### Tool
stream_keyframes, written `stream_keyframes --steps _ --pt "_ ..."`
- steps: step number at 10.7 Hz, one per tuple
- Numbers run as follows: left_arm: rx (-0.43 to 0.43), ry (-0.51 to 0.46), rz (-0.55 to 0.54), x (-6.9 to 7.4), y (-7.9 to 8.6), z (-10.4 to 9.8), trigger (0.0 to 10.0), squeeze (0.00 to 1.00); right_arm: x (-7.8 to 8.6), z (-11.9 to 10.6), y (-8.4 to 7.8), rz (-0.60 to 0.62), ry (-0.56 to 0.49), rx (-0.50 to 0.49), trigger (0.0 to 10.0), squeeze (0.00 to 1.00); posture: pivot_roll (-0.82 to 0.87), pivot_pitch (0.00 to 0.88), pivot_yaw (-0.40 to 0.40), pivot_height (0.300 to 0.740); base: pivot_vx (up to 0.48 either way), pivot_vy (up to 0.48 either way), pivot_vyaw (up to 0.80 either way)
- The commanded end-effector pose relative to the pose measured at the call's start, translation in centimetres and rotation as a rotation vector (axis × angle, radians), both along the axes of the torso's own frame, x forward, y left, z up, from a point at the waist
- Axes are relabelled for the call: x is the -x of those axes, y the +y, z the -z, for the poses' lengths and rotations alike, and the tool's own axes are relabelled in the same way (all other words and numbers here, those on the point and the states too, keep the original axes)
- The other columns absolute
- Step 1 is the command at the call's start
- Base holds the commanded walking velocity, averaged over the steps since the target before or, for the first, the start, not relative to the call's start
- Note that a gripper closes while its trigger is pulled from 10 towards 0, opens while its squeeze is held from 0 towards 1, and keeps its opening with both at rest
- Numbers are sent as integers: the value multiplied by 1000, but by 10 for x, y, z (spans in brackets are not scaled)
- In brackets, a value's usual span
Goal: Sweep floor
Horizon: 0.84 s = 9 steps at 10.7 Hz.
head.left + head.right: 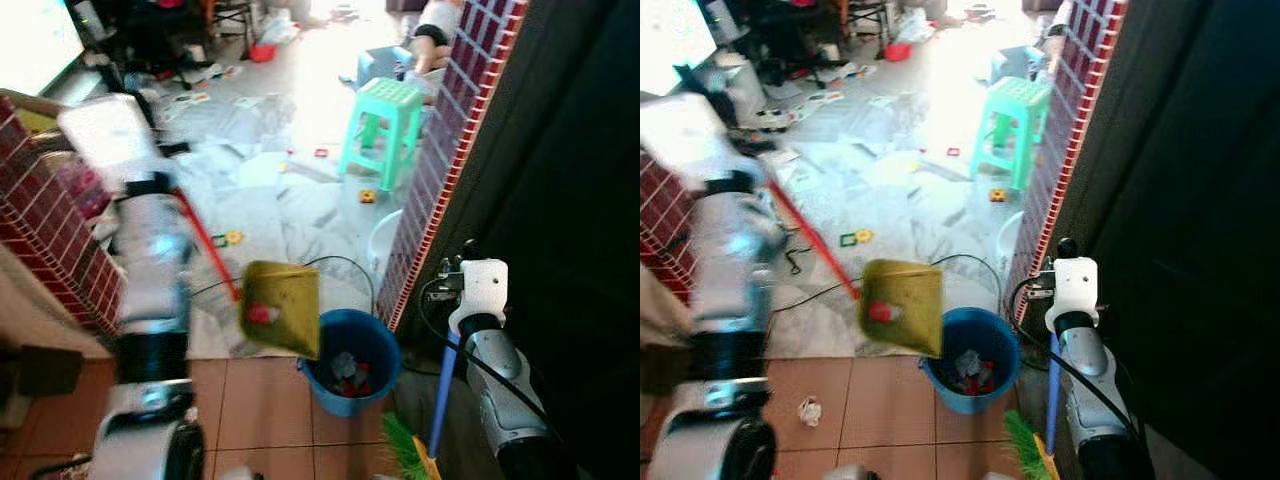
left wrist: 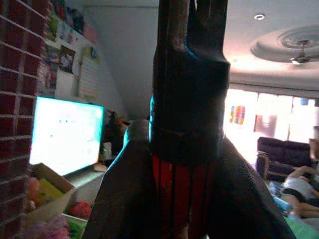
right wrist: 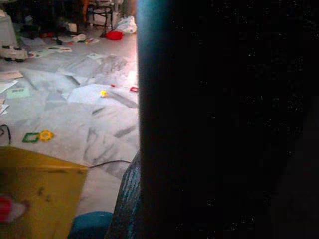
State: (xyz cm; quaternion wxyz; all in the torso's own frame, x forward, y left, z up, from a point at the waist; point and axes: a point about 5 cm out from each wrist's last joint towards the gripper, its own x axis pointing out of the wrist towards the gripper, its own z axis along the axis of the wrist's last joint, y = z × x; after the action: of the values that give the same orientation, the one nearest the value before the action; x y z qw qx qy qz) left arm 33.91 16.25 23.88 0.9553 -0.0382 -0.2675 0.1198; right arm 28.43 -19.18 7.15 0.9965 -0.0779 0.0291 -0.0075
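One yellow dustpan (image 1: pixel 280 305) on one red handle (image 1: pixel 205 243). One blue bucket (image 1: pixel 352 362). One broom: blue stick (image 1: pixel 441 395), green bristles (image 1: pixel 404 446). One green plastic stool (image 1: pixel 383 128). One white tub (image 1: pixel 381 240) by the brick wall. One black cable (image 1: pixel 340 262) on the floor. One crumpled paper scrap (image 1: pixel 810 410) on the tiles. Two small red toy pieces (image 1: pixel 321 153), three yellow ones (image 1: pixel 367 196), one green square frame (image 1: pixel 848 239). One red bowl (image 1: pixel 262 52). One lit screen (image 2: pixel 66 135). Two robot arms.

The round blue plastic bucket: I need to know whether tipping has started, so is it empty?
No, the round blue plastic bucket already holds red and grey scraps at its bottom, beside the tilted yellow dustpan.
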Motion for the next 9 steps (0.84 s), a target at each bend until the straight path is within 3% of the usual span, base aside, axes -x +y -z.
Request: stream_keyframes --steps 1,4,6,7,8,9 --pt "-8 -101 44 0 -16 -20 10000 0 -3 -11 -2 -11 -38 30 10000 0 -166 0 14 740 0 0 0" --pt "-36 -77 162 -2 -55 2 10000 0 5 -10 -6 3 -39 37 10000 0 -200 0 35 740 0 0 0" --pt "-155 -87 316 7 -83 19 10000 0 6 -9 -6 9 -35 37 10000 0 -194 0 37 740 0 0 0" --pt "-217 -63 468 11 -102 31 10000 0 6 -9 -5 7 -35 34 10000 0 -189 0 37 740 0 0 0" --pt "-294 2 700 20 -131 47 10000 0 4 -9 -2 4 -34 30 10000 0 -177 0 36 740 0 0 0" --pt "-403 -9 810 31 -144 55 10000 0 4 -8 0 -1 -33 27 10000 0 -170 0 36 740 0 0 0"
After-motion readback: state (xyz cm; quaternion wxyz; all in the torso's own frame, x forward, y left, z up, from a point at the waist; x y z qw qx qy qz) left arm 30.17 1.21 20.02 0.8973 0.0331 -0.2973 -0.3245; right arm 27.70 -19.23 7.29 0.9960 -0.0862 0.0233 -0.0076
